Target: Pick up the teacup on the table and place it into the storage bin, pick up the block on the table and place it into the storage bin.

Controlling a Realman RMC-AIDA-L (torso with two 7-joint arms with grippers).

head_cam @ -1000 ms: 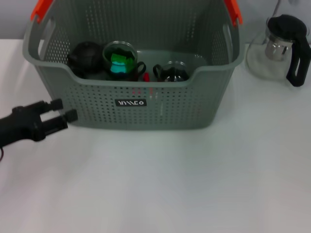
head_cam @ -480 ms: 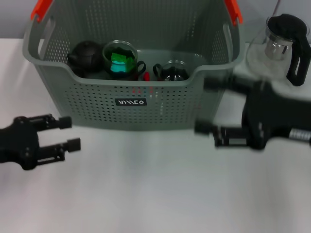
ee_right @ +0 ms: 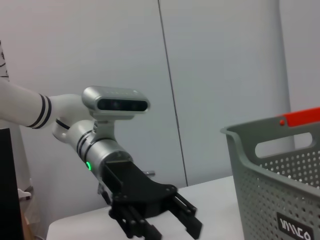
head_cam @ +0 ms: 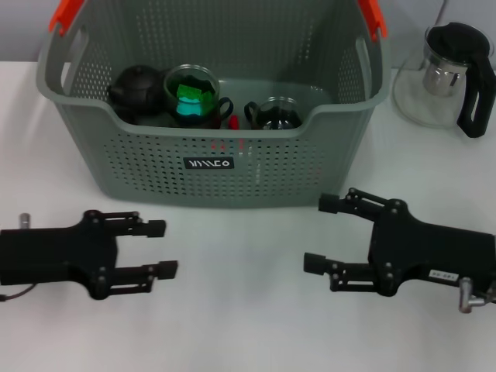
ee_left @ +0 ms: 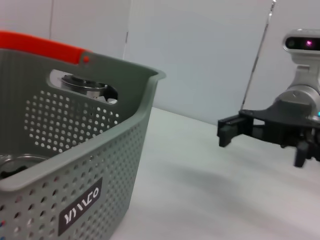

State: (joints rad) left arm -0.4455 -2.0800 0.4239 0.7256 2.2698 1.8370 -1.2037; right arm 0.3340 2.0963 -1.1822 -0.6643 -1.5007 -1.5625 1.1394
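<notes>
Fingers spread wide, empty: left gripper (head_cam: 163, 249), right gripper (head_cam: 321, 232).
Both hover over desk (head_cam: 248, 325); storage bin (head_cam: 209, 167) already holds teacup (head_cam: 191, 98), likely finished.

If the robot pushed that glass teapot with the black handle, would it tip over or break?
The glass teapot looks wide at the bottom, so it would probably slide rather than tip. Being clear glass, it could crack if knocked hard. Its smooth sides are likely slippery; the black handle seems safer to grab.

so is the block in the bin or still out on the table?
In. A green block sits inside a glass teacup in the storage bin; both end effectors are open and empty.
</notes>
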